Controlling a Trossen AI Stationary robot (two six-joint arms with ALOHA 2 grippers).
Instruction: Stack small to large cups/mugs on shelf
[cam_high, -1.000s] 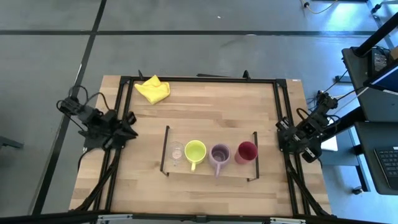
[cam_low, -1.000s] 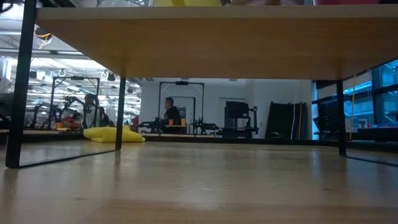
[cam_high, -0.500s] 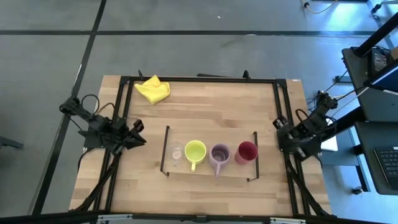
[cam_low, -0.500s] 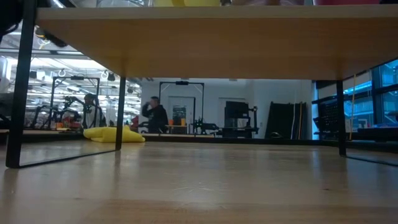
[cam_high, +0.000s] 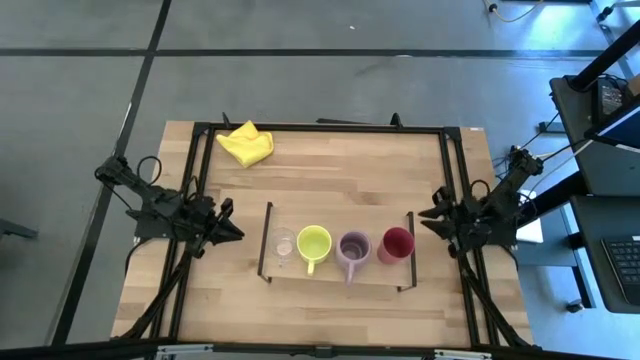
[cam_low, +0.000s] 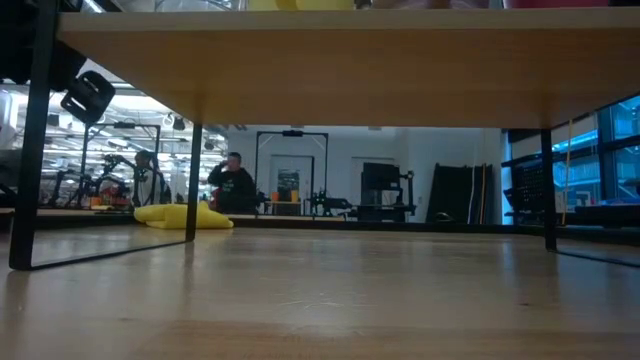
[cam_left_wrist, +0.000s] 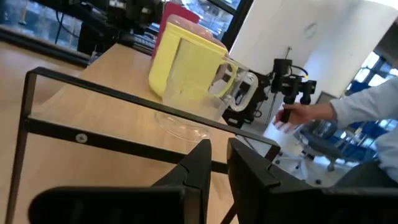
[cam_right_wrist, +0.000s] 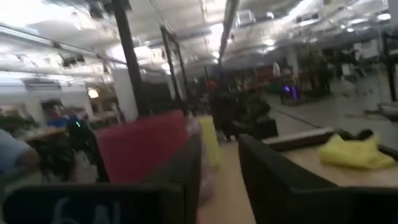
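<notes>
Light-wood shelf (cam_high: 335, 272) with thin black end frames sits on the tabletop (cam_high: 330, 170), toward its front edge. Four vessels stand on it in a single row, none nested. From the left end: a small clear glass (cam_high: 283, 243), a yellow-green mug (cam_high: 314, 243) with its handle pointing to the front, a purple mug (cam_high: 353, 247) with its handle likewise to the front, and a red handleless cup (cam_high: 397, 244) at the right end. Neighbouring vessels stand close together; contact between them cannot be told.

Left hand (cam_high: 229, 229) hovers just beside the shelf's left frame, pointing at the glass, touching nothing. Its fingers (cam_left_wrist: 200, 163) stand narrowly apart and hold nothing. Right hand (cam_high: 432, 218) hovers just beside the right frame, pointing past the far side of the red cup, also clear of it. Its fingers (cam_right_wrist: 273, 171) are parted by a moderate gap and hold nothing.

A yellow cloth (cam_high: 246, 144) lies crumpled near the tabletop's far left corner, well apart from the shelf.

A person (cam_low: 234, 185) stands in the room beyond.
</notes>
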